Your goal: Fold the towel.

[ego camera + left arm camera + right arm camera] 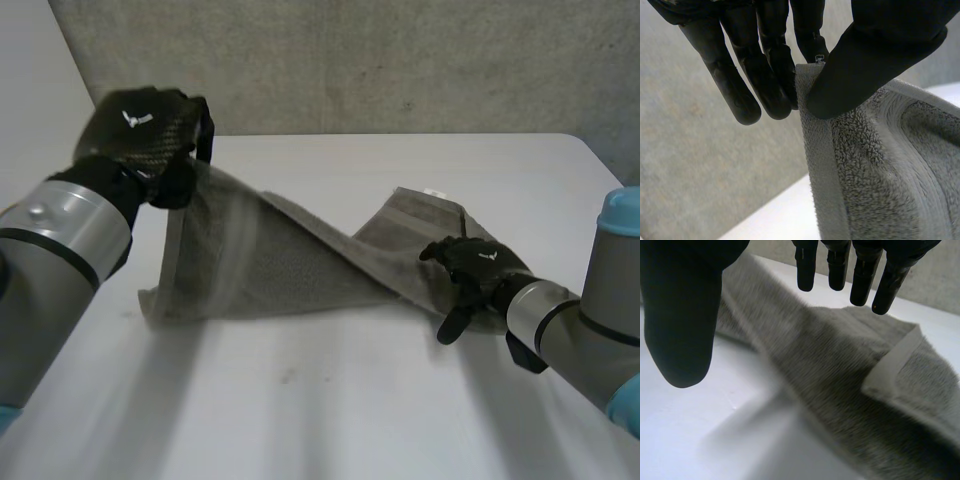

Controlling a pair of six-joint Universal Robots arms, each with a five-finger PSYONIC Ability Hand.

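Mid-fold. Left hand (145, 125) pinches towel (290, 265) corner, up at 10 o'clock. Right hand (483, 268) wide, empty, 4 o'clock. Next: carry corner across.

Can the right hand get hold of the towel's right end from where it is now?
Probably yes: the right hand is open just over that end of the towel, nothing between them; the left hand pinches a corner at the other end, lifted clear.
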